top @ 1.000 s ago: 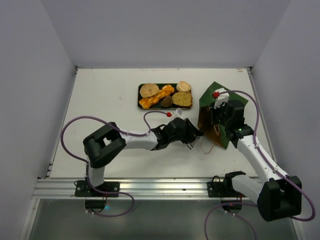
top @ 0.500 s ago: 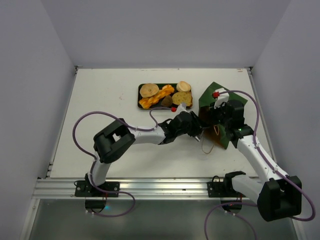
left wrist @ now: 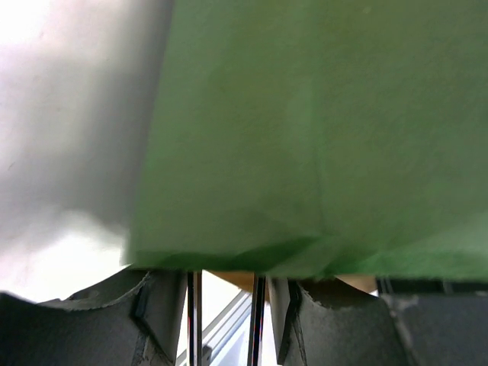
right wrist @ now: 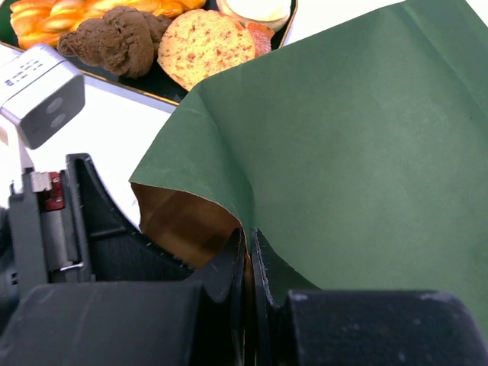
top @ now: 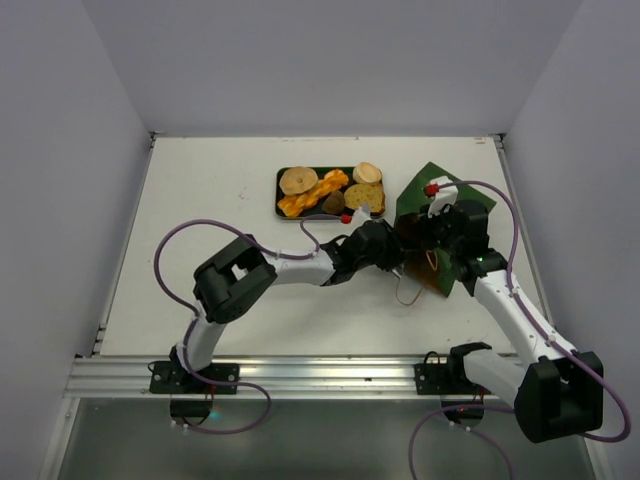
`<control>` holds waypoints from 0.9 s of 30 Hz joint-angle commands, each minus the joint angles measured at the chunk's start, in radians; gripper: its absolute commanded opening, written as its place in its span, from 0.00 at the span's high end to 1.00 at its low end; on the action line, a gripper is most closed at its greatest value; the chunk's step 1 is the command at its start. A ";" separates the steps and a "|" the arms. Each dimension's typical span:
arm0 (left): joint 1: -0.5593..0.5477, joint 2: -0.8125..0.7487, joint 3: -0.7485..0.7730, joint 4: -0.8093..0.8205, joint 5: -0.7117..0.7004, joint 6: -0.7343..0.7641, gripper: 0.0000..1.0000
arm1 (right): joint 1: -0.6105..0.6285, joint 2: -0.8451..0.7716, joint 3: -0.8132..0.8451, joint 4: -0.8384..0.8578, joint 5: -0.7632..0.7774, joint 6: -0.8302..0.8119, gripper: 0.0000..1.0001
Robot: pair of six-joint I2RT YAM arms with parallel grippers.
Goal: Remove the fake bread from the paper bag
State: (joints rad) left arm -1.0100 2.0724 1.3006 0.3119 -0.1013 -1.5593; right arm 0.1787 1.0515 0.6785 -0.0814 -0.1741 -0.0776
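Observation:
The paper bag [top: 443,212], dark green outside and brown inside, lies tilted at the right with its mouth facing left. My right gripper [top: 426,240] is shut on the bag's rim [right wrist: 248,236]. My left gripper [top: 397,252] sits at the bag's mouth. In the left wrist view the bag's green wall [left wrist: 320,122] lies over the parted fingertips [left wrist: 152,305]. The fake bread lies on a dark green tray [top: 284,205]: braided loaf [top: 313,193], round bun [top: 298,180], toast slice [top: 365,198], dark piece [top: 333,202] and roll [top: 367,172]. No bread shows inside the bag.
A twine handle [top: 410,291] of the bag trails on the white table. The tray stands just left of the bag, close behind my left wrist. The left wrist camera housing [right wrist: 42,91] is close to the bag's mouth. Walls enclose the table on three sides.
My left arm has stretched further right and back, bringing its gripper up to the bag's mouth. The right gripper has kept hold of the bag's rim.

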 commanded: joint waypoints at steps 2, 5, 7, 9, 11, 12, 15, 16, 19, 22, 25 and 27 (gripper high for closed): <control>0.013 0.034 0.080 0.003 -0.051 -0.004 0.53 | 0.007 0.002 -0.005 0.048 -0.022 0.018 0.94; 0.014 0.049 0.097 -0.004 -0.054 -0.005 0.53 | 0.007 0.007 -0.004 0.045 -0.028 0.019 0.94; 0.014 0.058 0.103 -0.004 -0.054 -0.007 0.53 | 0.007 0.008 -0.004 0.043 -0.031 0.019 0.94; 0.016 0.063 0.104 0.010 -0.049 -0.004 0.53 | 0.005 0.008 -0.002 0.042 -0.033 0.019 0.95; 0.016 0.068 0.108 0.013 -0.049 0.001 0.53 | 0.007 0.008 -0.002 0.042 -0.036 0.019 0.95; 0.016 0.071 0.109 0.013 -0.051 0.001 0.53 | 0.007 0.008 -0.002 0.042 -0.038 0.021 0.95; 0.019 0.078 0.112 0.032 -0.051 0.004 0.53 | 0.007 0.010 0.001 0.037 -0.041 0.024 0.95; 0.021 0.081 0.115 0.036 -0.046 0.005 0.53 | 0.007 0.010 0.000 0.037 -0.042 0.024 0.94; 0.024 0.092 0.129 0.052 -0.034 0.022 0.53 | 0.007 0.013 0.001 0.035 -0.044 0.025 0.95; 0.028 0.106 0.146 0.065 -0.006 0.044 0.53 | 0.007 0.013 0.001 0.035 -0.045 0.025 0.95; 0.034 0.121 0.163 0.064 0.012 0.057 0.53 | 0.007 0.015 0.001 0.034 -0.047 0.024 0.95; 0.037 0.133 0.175 0.058 0.021 0.062 0.53 | 0.007 0.015 0.001 0.034 -0.048 0.024 0.95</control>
State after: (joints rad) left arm -0.9985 2.1864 1.4212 0.3283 -0.0757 -1.5280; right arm 0.1783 1.0607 0.6785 -0.0818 -0.1745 -0.0772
